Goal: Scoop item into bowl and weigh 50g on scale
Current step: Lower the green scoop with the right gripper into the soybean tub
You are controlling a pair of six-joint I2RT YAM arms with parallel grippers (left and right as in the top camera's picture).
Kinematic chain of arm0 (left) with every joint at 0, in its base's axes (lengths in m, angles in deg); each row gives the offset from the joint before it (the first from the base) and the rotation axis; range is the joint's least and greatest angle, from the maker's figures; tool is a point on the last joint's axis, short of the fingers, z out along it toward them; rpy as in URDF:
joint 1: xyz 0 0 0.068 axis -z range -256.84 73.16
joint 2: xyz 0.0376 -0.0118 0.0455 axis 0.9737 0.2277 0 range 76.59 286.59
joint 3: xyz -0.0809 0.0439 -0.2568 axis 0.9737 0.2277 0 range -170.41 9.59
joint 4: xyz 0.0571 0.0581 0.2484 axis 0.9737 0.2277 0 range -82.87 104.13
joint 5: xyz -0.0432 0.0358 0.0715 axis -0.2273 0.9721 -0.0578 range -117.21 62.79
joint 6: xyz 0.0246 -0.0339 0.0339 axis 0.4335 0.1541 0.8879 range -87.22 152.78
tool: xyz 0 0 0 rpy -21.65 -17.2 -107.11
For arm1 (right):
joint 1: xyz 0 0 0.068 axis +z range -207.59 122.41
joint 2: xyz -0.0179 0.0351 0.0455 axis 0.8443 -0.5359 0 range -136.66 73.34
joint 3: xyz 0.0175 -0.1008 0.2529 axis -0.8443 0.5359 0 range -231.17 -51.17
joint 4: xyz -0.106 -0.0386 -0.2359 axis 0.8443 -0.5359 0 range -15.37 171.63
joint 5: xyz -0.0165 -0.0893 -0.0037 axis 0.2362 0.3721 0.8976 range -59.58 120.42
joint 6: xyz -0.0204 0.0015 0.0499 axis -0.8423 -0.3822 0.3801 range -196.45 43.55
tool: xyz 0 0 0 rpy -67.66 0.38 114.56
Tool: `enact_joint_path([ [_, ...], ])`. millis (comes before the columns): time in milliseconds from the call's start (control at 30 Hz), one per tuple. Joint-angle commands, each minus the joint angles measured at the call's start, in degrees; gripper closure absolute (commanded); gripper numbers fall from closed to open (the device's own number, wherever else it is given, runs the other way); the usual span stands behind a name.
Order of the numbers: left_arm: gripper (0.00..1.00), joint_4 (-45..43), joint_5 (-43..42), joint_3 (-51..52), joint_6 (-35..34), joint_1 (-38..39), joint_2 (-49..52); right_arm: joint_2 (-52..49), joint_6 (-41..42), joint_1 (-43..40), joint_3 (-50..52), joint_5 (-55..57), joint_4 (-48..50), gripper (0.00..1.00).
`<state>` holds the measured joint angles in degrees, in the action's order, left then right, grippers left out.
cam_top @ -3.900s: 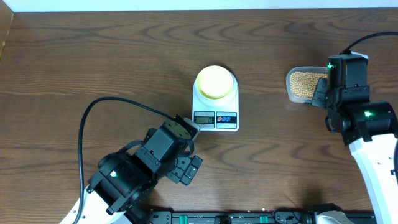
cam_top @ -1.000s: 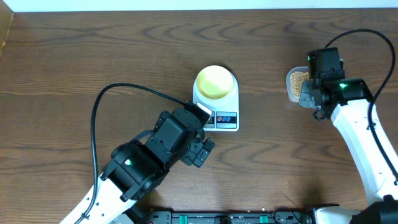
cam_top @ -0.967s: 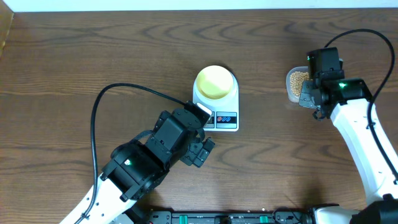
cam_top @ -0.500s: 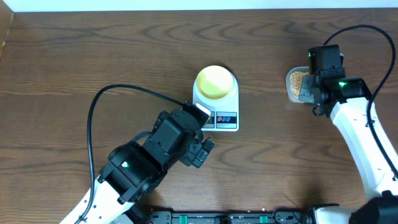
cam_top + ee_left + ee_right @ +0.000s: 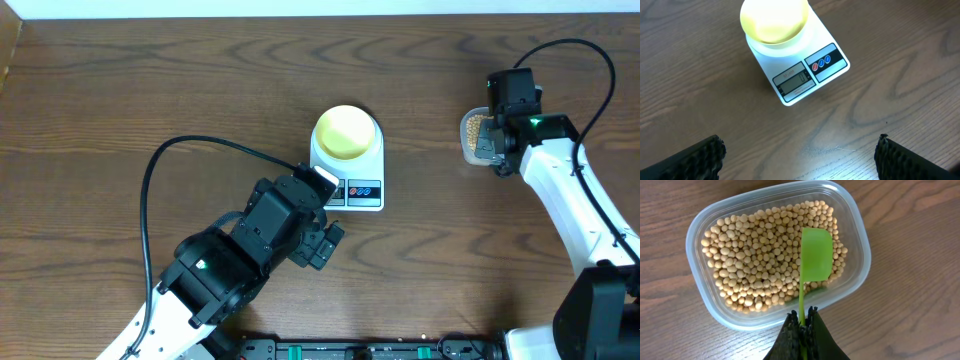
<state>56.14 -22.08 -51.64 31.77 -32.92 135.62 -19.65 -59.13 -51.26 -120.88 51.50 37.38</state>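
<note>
The pale yellow bowl (image 5: 346, 132) (image 5: 774, 20) stands empty on the white scale (image 5: 373, 158) (image 5: 815, 47) at the table's middle. Tan beans (image 5: 755, 250) fill a clear plastic tub (image 5: 857, 230) (image 5: 466, 133) at the far right. My right gripper (image 5: 803, 316) (image 5: 489, 143) is shut on the thin handle of a green scoop (image 5: 816, 254), whose head hovers over the beans near the tub's right end. My left gripper (image 5: 799, 152) (image 5: 322, 240) is open just in front of the scale, with bare wood between its fingers.
A black cable (image 5: 170, 165) loops over the table left of the left arm. Another cable (image 5: 580, 50) arcs above the right arm. The table's far edge (image 5: 300, 14) runs along the top.
The right arm has moved down and left with the scoop, further over the bean tub. The left arm has barely shifted.
</note>
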Motion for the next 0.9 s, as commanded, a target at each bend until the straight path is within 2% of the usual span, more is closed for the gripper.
enact_joint_path([
  [0,0.02,-0.09,1.16,-1.73,0.98,-0.24,-0.57,-2.01,-0.72,-0.39,-0.63,1.27,0.35,0.99],
  [200,0.02,-0.07,1.16,-1.73,0.98,-0.24,-0.59,-4.52,-0.7,-0.39,-0.63,-1.33,0.57,0.99],
  [433,0.02,-0.07,1.16,-1.73,0.96,-0.24,-0.59,-4.5,-0.63,-1.51,-0.68,-11.85,0.07,0.99],
  [700,0.02,-0.07,1.16,-1.73,0.96,-0.24,-0.59,-4.42,-0.22,-7.17,-0.74,-21.27,-0.5,0.99],
  [867,0.02,-0.07,1.16,-1.73,0.96,-0.24,-0.57,-4.42,-1.66,-12.68,-0.74,-30.99,-0.52,0.99],
])
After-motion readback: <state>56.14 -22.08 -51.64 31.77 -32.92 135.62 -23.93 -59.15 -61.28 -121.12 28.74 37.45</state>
